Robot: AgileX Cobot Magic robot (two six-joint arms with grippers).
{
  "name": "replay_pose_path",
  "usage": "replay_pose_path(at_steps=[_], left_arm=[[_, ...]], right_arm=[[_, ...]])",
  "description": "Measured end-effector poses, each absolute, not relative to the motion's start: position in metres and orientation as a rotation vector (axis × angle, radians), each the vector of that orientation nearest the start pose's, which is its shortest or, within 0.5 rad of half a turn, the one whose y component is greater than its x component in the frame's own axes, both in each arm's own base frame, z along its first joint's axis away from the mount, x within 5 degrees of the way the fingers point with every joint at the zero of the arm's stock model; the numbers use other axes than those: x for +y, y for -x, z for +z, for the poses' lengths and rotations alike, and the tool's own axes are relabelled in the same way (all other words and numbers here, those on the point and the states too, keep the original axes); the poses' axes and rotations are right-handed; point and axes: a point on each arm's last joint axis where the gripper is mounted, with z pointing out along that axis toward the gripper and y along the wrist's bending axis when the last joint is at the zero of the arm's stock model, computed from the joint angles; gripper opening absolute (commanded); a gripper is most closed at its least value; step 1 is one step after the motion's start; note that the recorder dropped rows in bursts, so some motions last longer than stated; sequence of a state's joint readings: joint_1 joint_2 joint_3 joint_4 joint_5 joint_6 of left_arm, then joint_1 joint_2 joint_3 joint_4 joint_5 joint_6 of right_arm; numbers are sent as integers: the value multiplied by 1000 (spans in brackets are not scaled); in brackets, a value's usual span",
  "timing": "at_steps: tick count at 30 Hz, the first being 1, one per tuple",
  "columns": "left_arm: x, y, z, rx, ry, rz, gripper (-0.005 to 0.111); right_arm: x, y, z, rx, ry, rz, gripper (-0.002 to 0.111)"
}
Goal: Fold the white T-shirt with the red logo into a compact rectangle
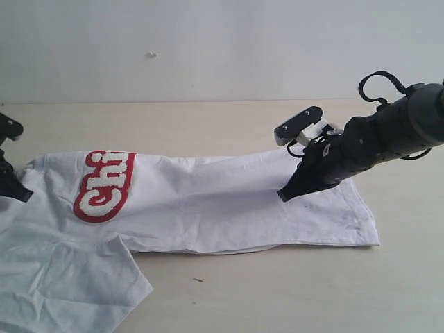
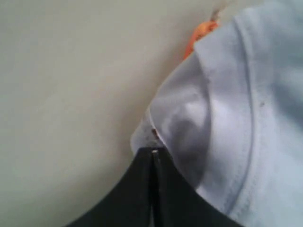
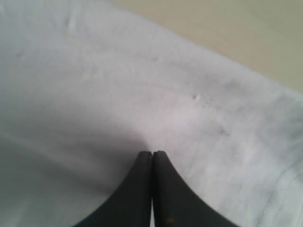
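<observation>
Exterior: white T-shirt [image 1: 208,201] spans the table [image 1: 291,291] from the left edge, one lengthwise fold in, red logo [image 1: 104,187] half tucked, sleeve loose at the near-left corner. Left wrist: left gripper [image 2: 152,152] clenched on the collar edge by the orange tag [image 2: 201,33]. Right wrist: right gripper [image 3: 152,153] clenched, empty above body cloth. Sleeve and cross folds left.

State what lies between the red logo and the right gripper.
Only bare, lightly creased cloth of the white T-shirt runs from the red logo to the right gripper, with nothing resting on it. The exterior view shows this.
</observation>
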State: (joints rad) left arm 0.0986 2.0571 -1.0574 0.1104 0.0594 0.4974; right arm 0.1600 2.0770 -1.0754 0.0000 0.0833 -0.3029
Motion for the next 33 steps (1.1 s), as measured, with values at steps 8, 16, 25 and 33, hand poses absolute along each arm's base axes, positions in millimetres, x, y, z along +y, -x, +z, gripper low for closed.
replay_pose_path(at_steps=[8,16,25,33], left_arm=[[38,-397,82,2369,-593,295,0],[39,-399,98,2325,-580,309,0],[36,-390,155,2304,-555,321,0],[12,-353,152,2692,-763,221,0]], right_arm=[[61,-384,96,2493,572,-52,0],[43,-391,112,2430,488,-76,0],[21,-395,92,2451,394,-91,0],[20,-400,93,2406,385,-97,0]])
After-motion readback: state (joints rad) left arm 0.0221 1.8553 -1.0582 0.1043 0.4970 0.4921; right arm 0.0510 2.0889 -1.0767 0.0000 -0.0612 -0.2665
